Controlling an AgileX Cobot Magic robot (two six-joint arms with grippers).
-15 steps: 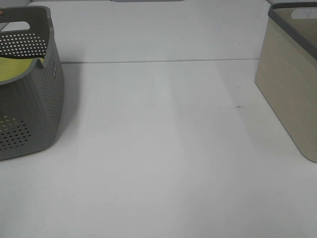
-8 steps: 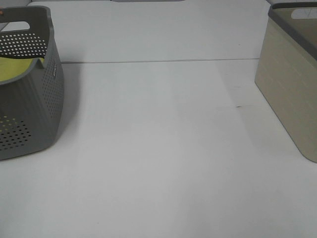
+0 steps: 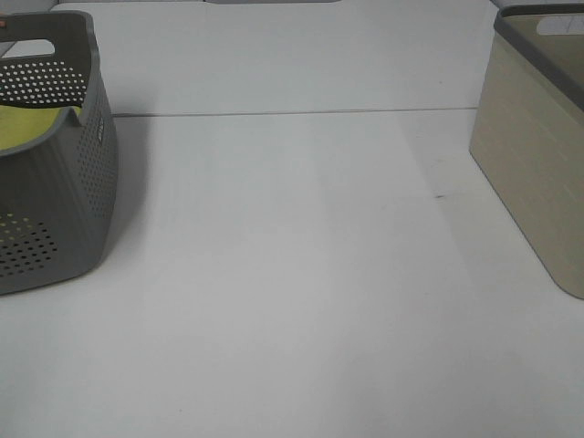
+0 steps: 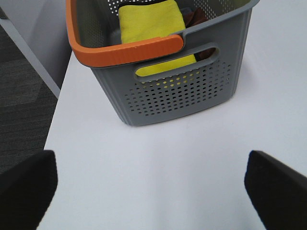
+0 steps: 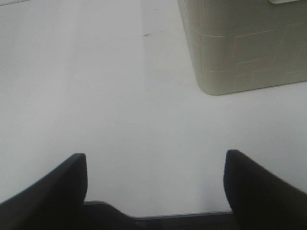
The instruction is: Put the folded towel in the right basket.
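Left to right. Grey perforated basket [image 3: 55, 164] stands at the table's [image 3: 301, 274] left edge, holding a yellow cloth [image 4: 151, 21] and something darker behind it; no blue towel can be made out there. Left end effector [image 4: 153, 184]: fingers spread wide, empty, above bare table. Table centre: bare. Right end effector [image 5: 156, 184]: spread wide, empty. Beige basket [image 3: 538, 155] stands at the right edge, interior hidden.

Towel not visible in any view; location, heading and long axis cannot be determined. Judgement: either delivered already or not yet fetched.

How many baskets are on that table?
2: a grey perforated basket at the left edge, holding a yellow cloth, and a beige basket at the right edge.
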